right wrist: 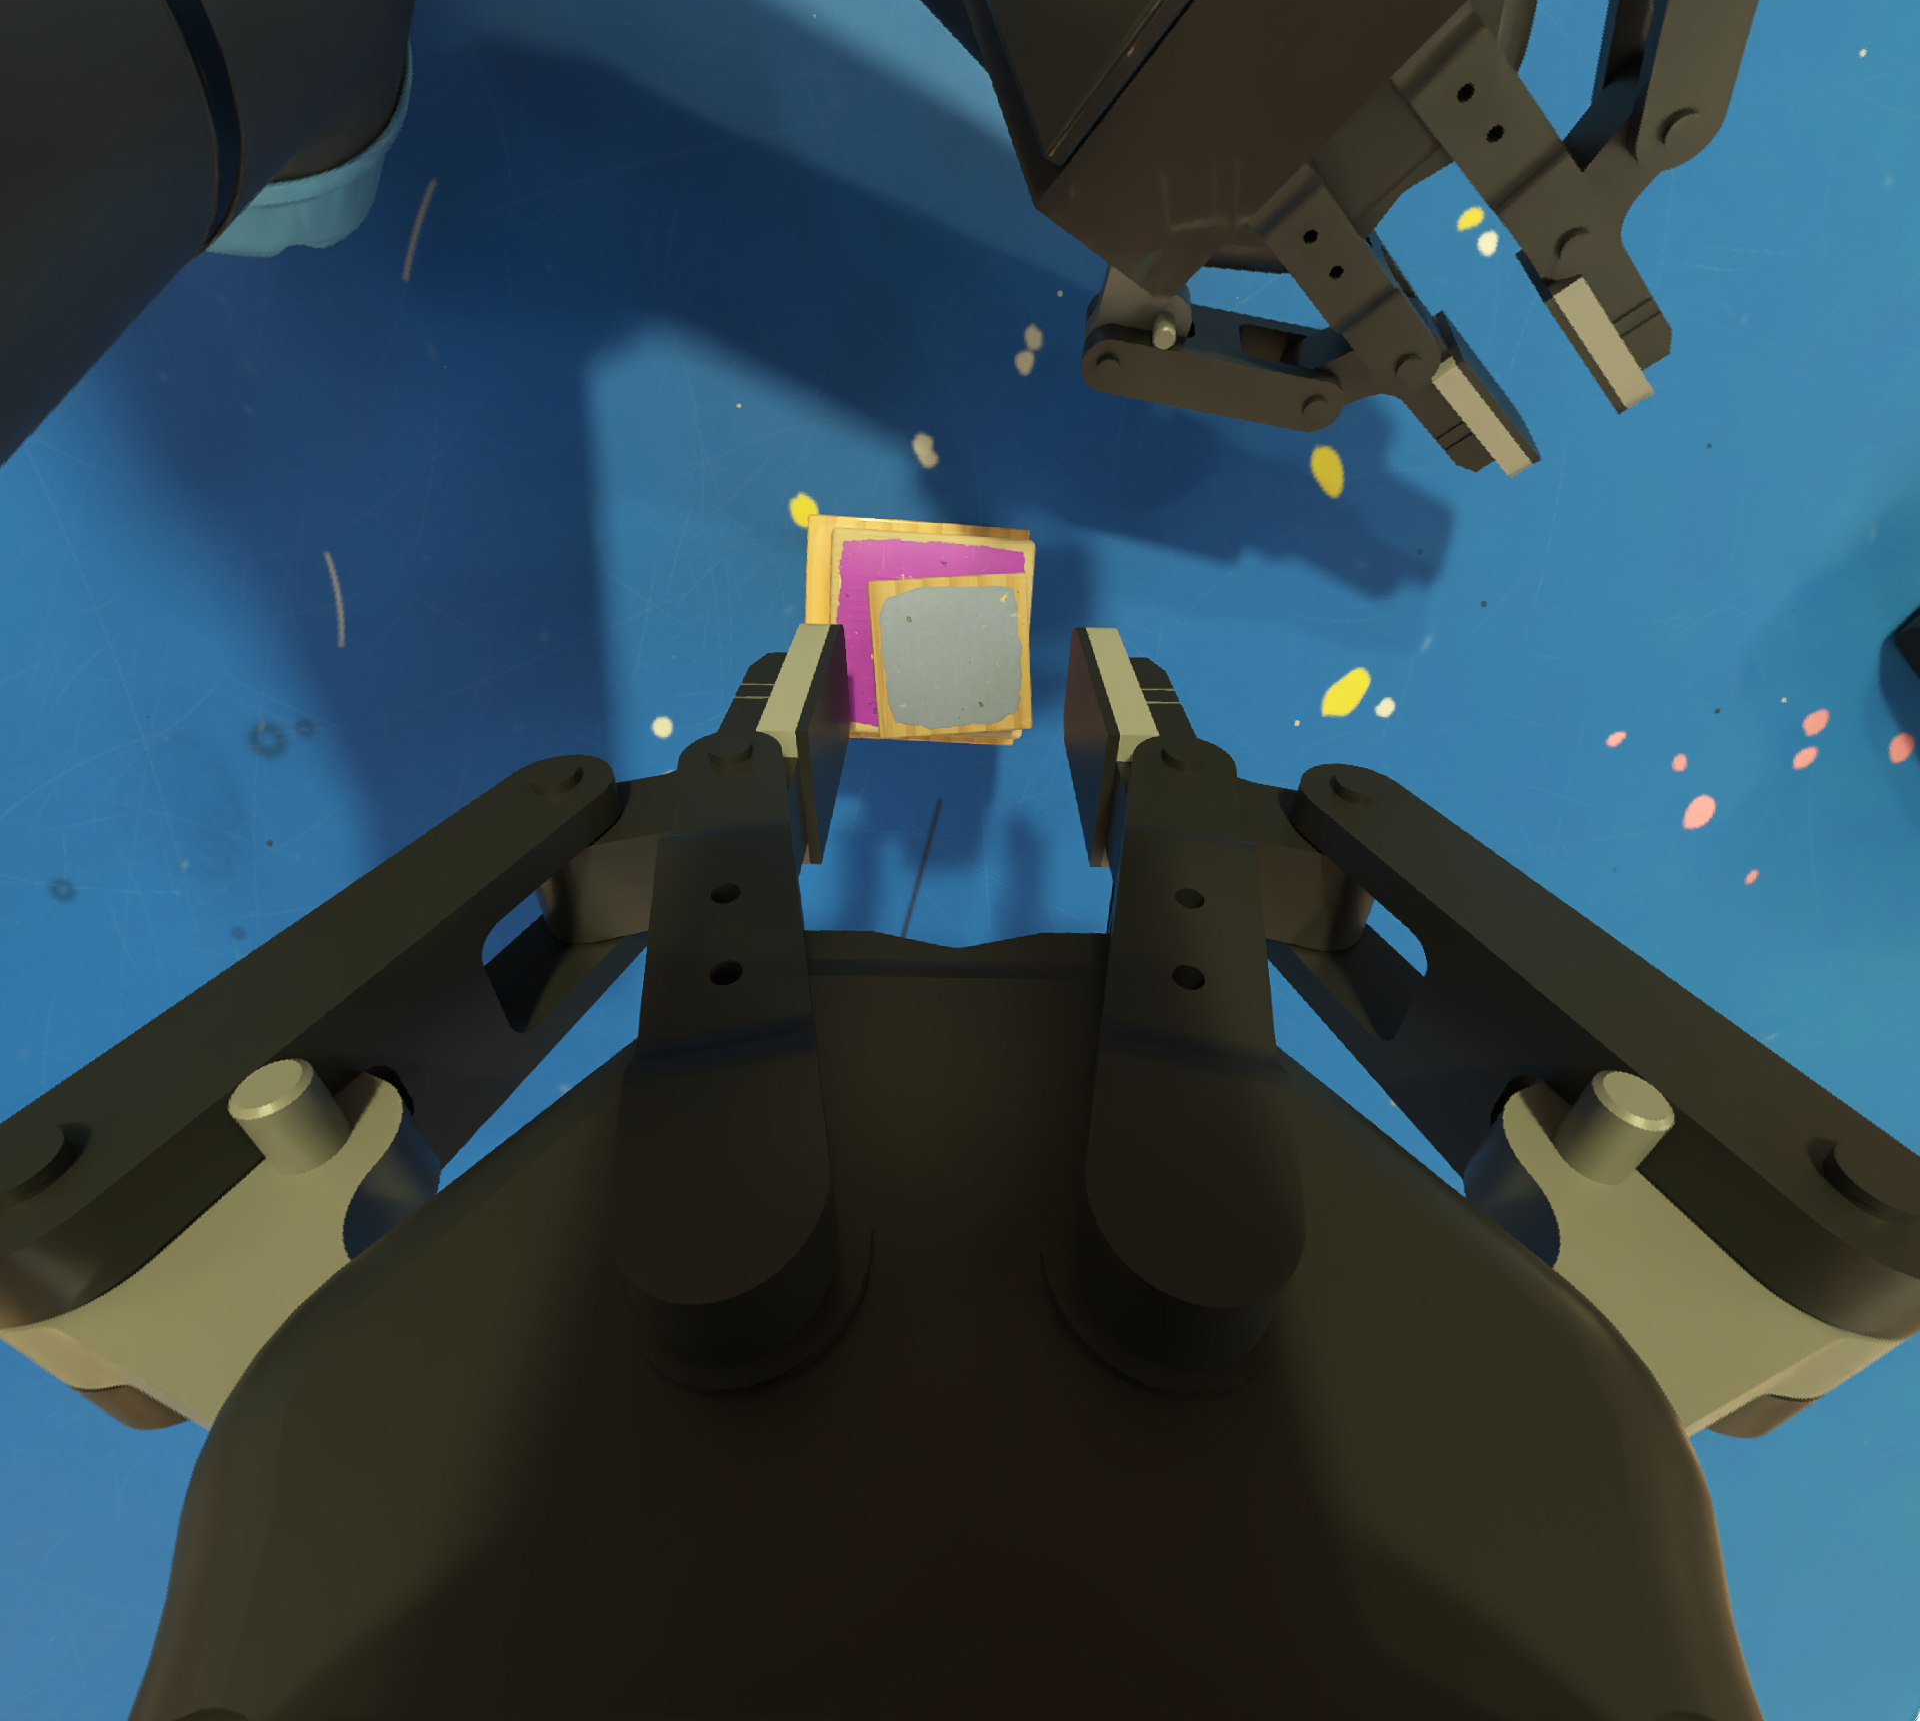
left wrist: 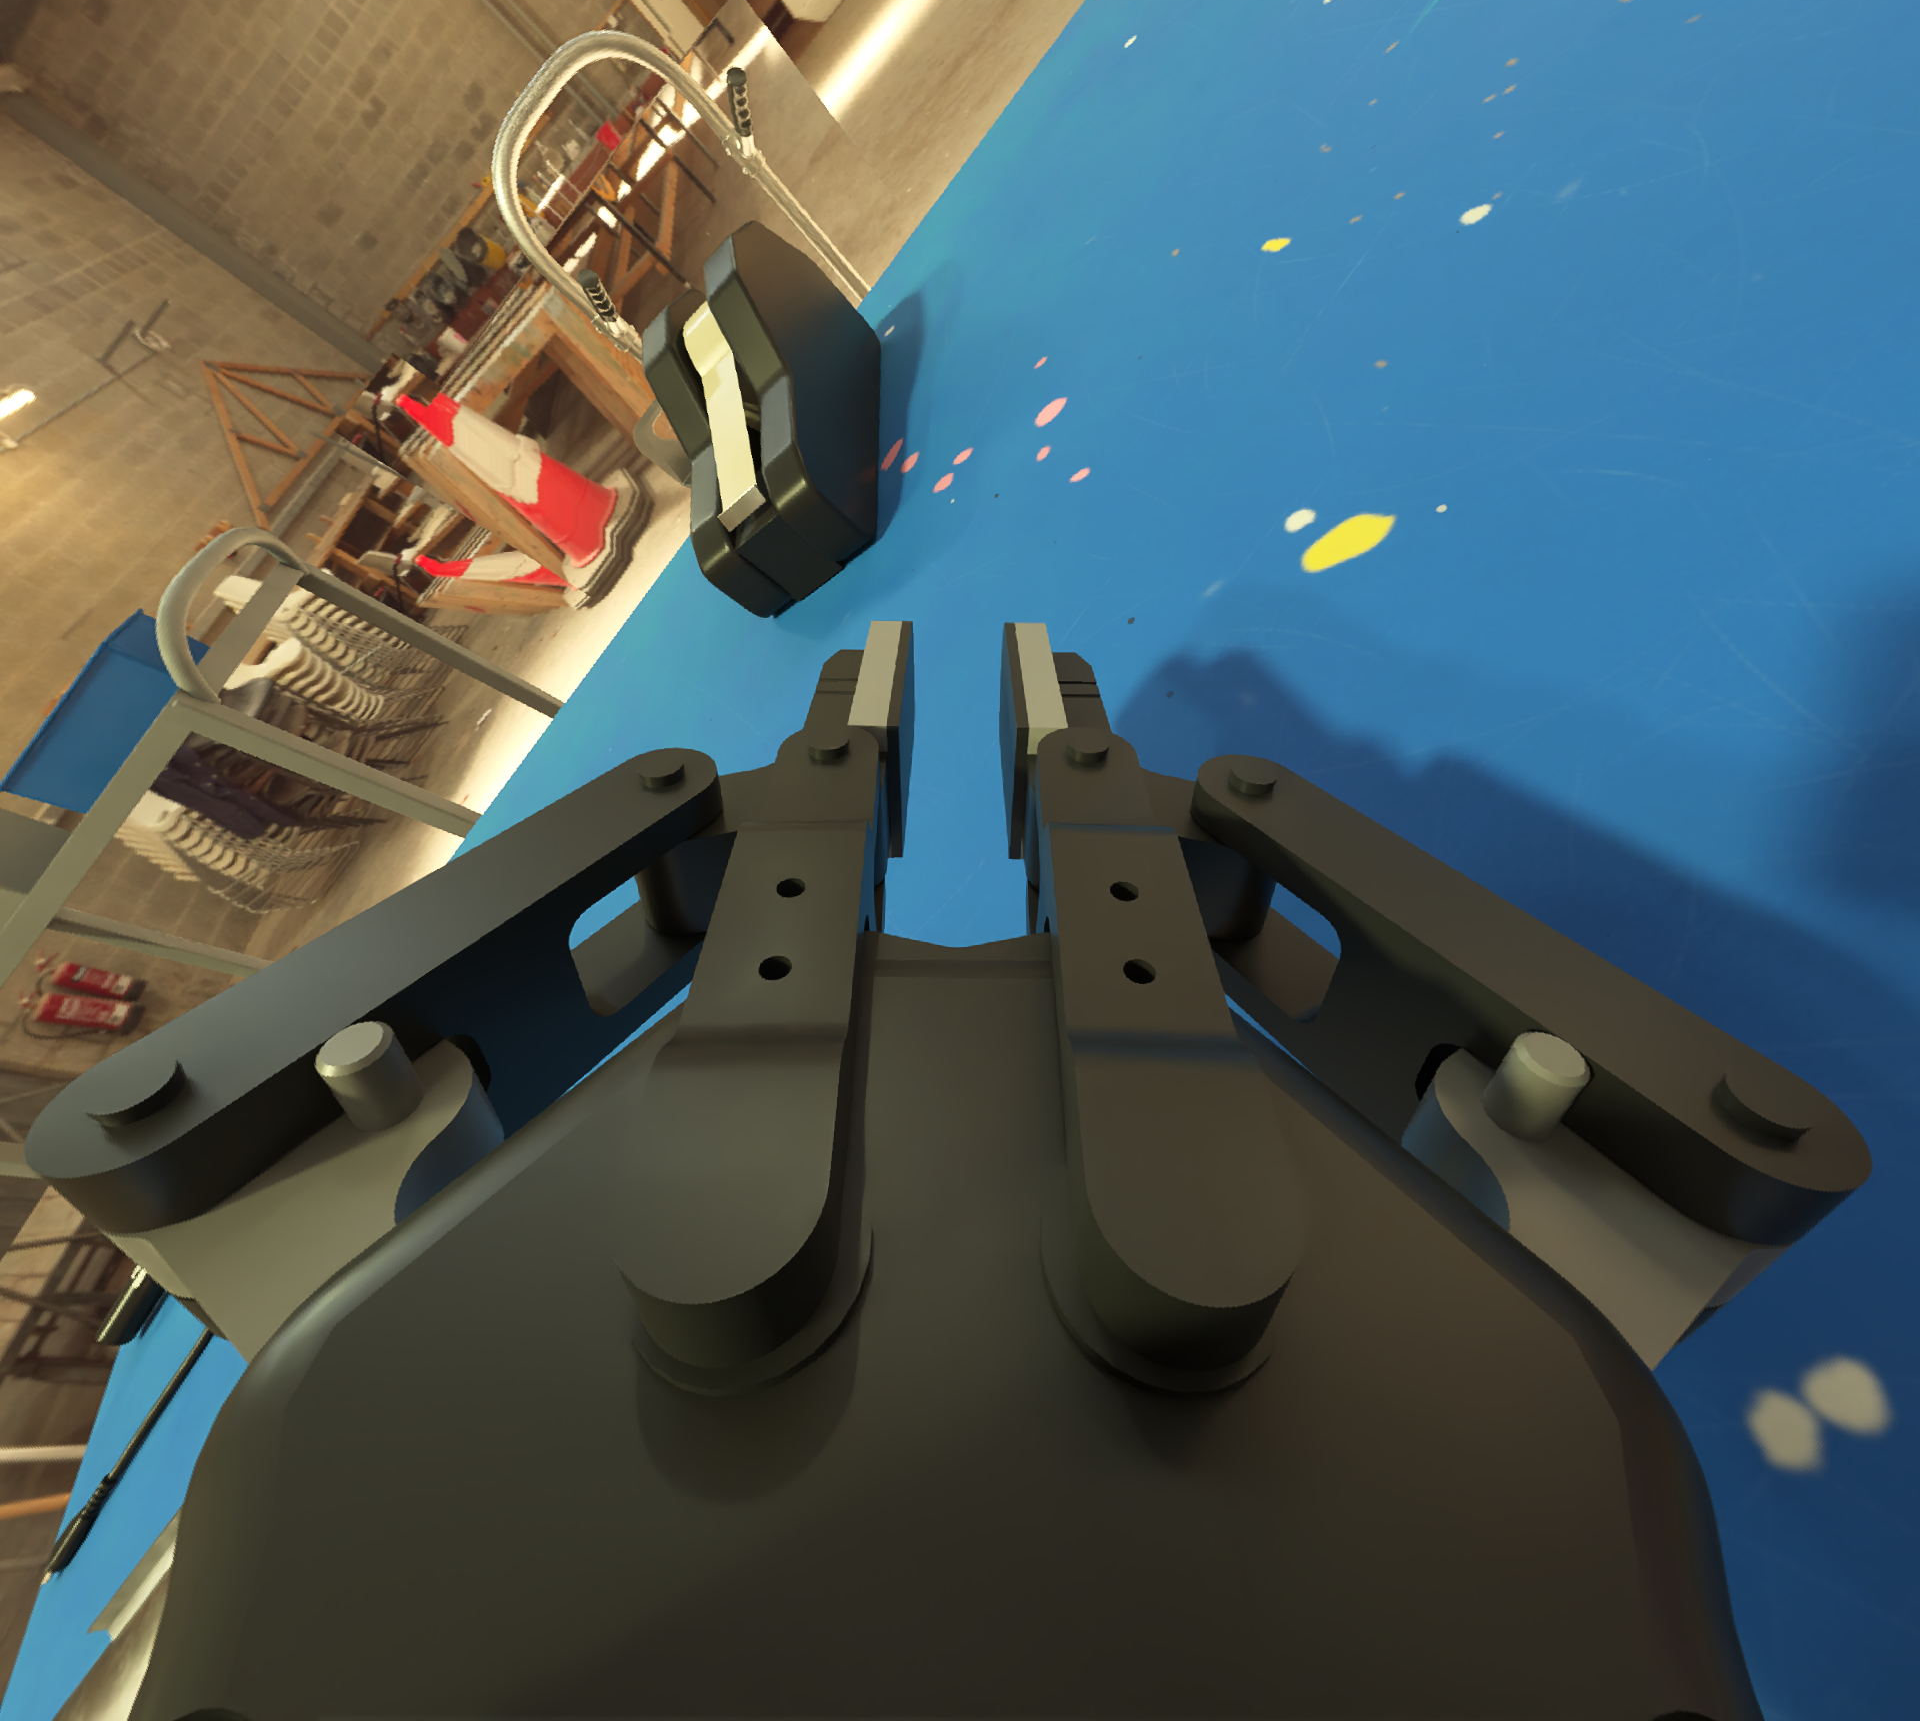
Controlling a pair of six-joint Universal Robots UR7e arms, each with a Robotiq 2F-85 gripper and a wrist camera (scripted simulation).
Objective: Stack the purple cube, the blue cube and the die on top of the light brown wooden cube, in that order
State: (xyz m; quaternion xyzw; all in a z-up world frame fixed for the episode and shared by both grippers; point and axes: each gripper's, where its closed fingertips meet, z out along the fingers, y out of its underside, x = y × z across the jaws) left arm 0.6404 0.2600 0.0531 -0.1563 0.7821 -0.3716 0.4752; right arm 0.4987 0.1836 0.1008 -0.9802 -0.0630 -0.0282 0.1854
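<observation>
Left wrist view first: the left gripper (left wrist: 956,679) hangs over bare blue tabletop (left wrist: 1507,424), its jaws nearly together with only a narrow slot between the pads and nothing in it, so call it empty; off by the table's edge sits a black clamp-like block (left wrist: 779,424) with a pale strip in its groove, and none of the task's cubes show here, nor the die. Over to the right wrist view: the right gripper (right wrist: 951,684) looks straight down with its jaws spread wide and empty, and below it is the stack, the light brown wooden cube (right wrist: 819,559) at the bottom, the purple cube (right wrist: 925,557) on it, and a wood-rimmed cube with a dull blue-grey face, by my reading the blue cube (right wrist: 948,658), on top, each layer sitting a little off-centre from the one below; the stack is out in the open tabletop, no table edge in sight from here. The die I cannot find in either view. These look like small, stiff, light blocks with flat painted faces, likely a bit slick, so I'd take hold square across two opposite side faces, and set down gently since the offset layers could topple
</observation>
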